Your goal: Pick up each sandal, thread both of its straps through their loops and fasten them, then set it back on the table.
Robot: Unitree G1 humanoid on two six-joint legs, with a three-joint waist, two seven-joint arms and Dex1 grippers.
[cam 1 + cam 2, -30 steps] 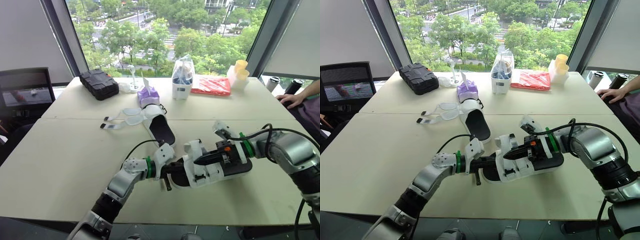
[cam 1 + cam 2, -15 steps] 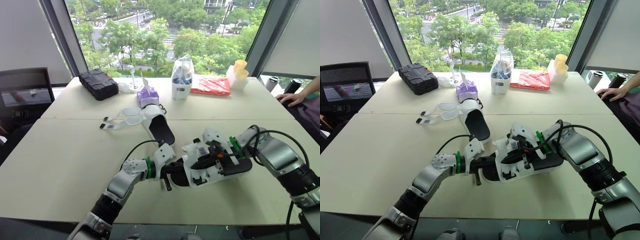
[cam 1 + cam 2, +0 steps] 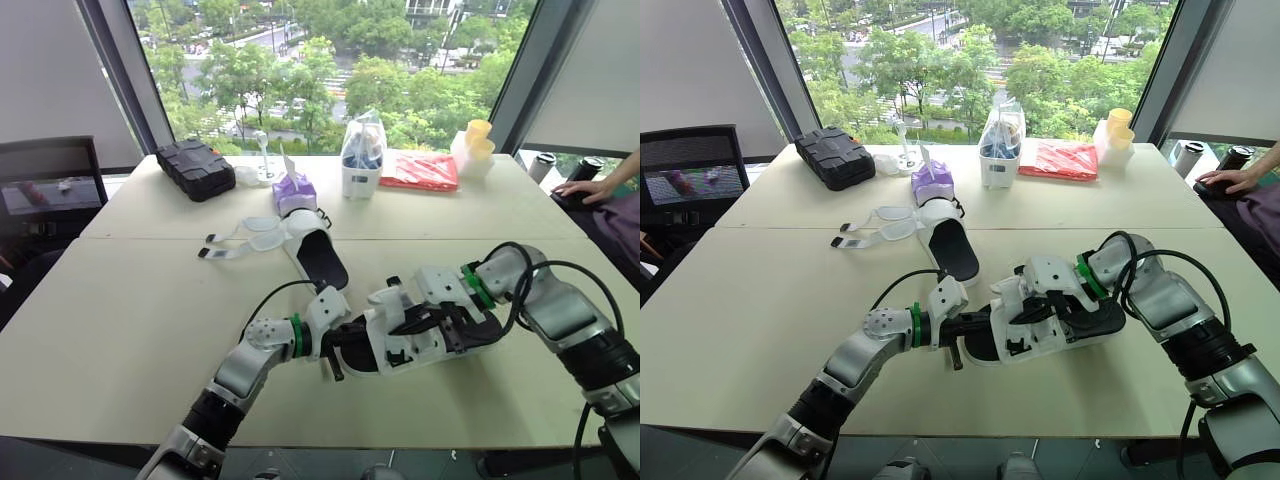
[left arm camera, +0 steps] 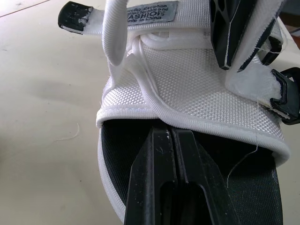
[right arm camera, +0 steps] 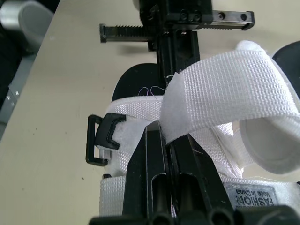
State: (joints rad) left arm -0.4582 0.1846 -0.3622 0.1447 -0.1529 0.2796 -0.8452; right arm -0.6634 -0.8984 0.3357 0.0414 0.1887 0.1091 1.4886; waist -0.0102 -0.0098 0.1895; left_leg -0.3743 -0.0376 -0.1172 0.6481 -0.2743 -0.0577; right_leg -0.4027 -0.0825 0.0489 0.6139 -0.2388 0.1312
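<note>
Table point(image 3: 120, 300), pale top, window behind.

Along the far edge, left to right:
- black case point(image 3: 197, 167)
- purple pack point(image 3: 296, 190)
- clear bag point(image 3: 362, 160)
- red packet point(image 3: 421, 170)
- yellow cups point(image 3: 478, 140)

A person's hand point(image 3: 578, 192) rests at the right edge of the frame. A dark chair point(image 3: 50, 190) stands at the far left.

Second sandal point(image 3: 318, 255) lies upper centre, sole down. Its loose straps point(image 3: 240, 238) are spread flat to the left. Its toe end is close beside the left gripper, and nothing lies between it and the work area.

Near sandal point(image 3: 420, 340) sits low and centre in the frame, between the two arms. Black footbed, white woven upper.

Left arm rises from the lower left, forearm angled up and right toward centre. Left gripper point(image 4: 171, 133): fingers pressed together, lying along the black footbed, tips just under the edge of the white upper. Cannot see anything pinched between them.

Right arm enters from the right edge with the elbow bent and the forearm pointing left across the sandal. A black cable loops over the forearm. Right gripper point(image 5: 165, 133): fingers closed on the white strap point(image 5: 229, 89), which arches up and over them in a loop. A black buckle loop point(image 5: 101, 138) sits just beside the pinch. The strap is not through it.
</note>
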